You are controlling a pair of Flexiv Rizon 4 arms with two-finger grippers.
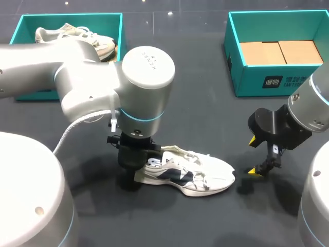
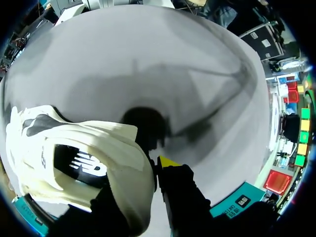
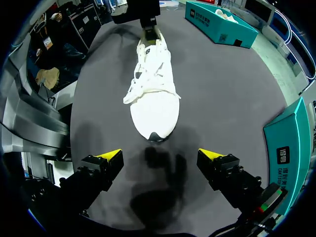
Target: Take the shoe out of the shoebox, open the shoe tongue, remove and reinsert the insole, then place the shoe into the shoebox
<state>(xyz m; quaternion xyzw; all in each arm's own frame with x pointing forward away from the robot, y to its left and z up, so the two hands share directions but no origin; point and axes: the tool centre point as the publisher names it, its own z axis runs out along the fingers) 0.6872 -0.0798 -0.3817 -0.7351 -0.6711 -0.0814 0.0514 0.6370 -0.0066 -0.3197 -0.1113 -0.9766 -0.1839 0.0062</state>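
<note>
Well behind the shoe (image 1: 205,172), one shoebox (image 1: 72,15) holds another shoe (image 1: 77,36).

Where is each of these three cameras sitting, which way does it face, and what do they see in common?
Head view: above and behind the robot, looking down on the table; both arms show, left gripper and right gripper.
Left wrist view: on the left wrist, looking along its fingers clamping the heel of the white shoe.
Right wrist view: on the right wrist, facing the shoe's toe; its open fingers show.
Shared: all three see the white shoe.
</note>
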